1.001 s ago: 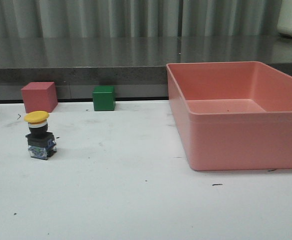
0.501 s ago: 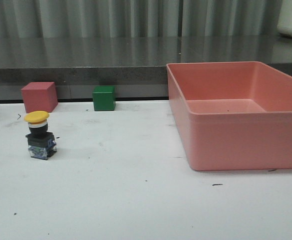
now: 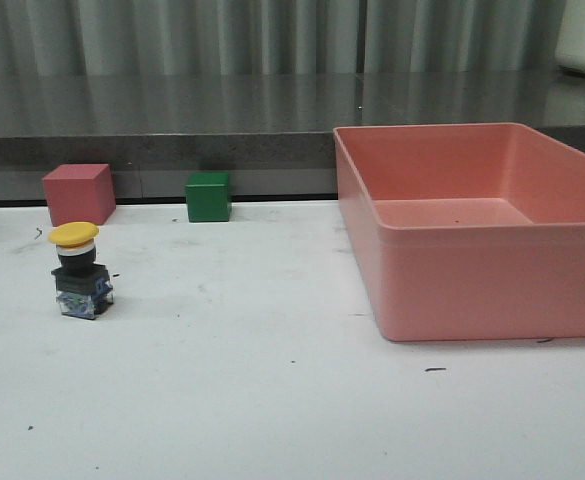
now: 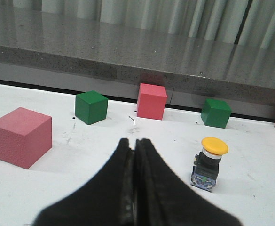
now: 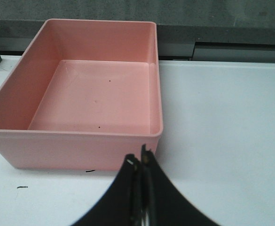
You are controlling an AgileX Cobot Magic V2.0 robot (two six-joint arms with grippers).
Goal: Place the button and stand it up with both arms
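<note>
Both gripper tips, left (image 4: 135, 143) and right (image 5: 140, 160), are pressed together; pink bin (image 3: 452, 290) holds nothing; button (image 3: 79, 272) stands upright.

No text, label, brand, number or sign can be read in any of the views. The button (image 3: 79, 270) shows a plain yellow cap and a base whose small bluish parts are too fine to make out any marking. The pink cube (image 3: 78, 193), the green cube (image 3: 208, 196) and the pink bin (image 3: 472, 270) have bare faces, and the white table (image 3: 272, 400) carries only dark scuffs and specks, not writing.
</note>
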